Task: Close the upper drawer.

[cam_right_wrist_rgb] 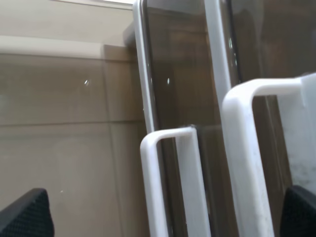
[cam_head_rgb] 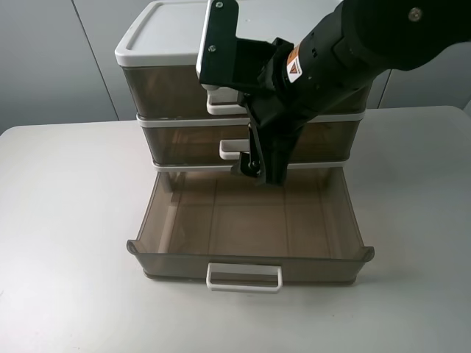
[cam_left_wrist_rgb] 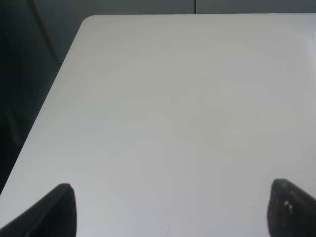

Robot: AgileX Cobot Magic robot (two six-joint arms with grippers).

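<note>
The bottom drawer (cam_head_rgb: 176,266) is the smoky brown translucent one with a flared rim and a wide white loop handle (cam_head_rgb: 244,277). It stands pulled far out toward the table's front and is empty. My right gripper (cam_head_rgb: 263,173) hangs over the back of this drawer, just in front of the closed middle drawer's small handle (cam_head_rgb: 234,150). In the right wrist view the right gripper (cam_right_wrist_rgb: 158,217) is open and empty, with two white handles (cam_right_wrist_rgb: 168,182) between its fingertips (cam_right_wrist_rgb: 27,215). My left gripper (cam_left_wrist_rgb: 170,212) is open over bare table and is out of the exterior high view.
The drawer unit has a white lid (cam_head_rgb: 165,33) and two closed shallower brown drawers, top (cam_head_rgb: 162,88) and middle (cam_head_rgb: 184,143). It stands at the back of a white table (cam_head_rgb: 66,220). The right arm (cam_head_rgb: 346,51) crosses in front of the unit's top right. A grey wall lies behind.
</note>
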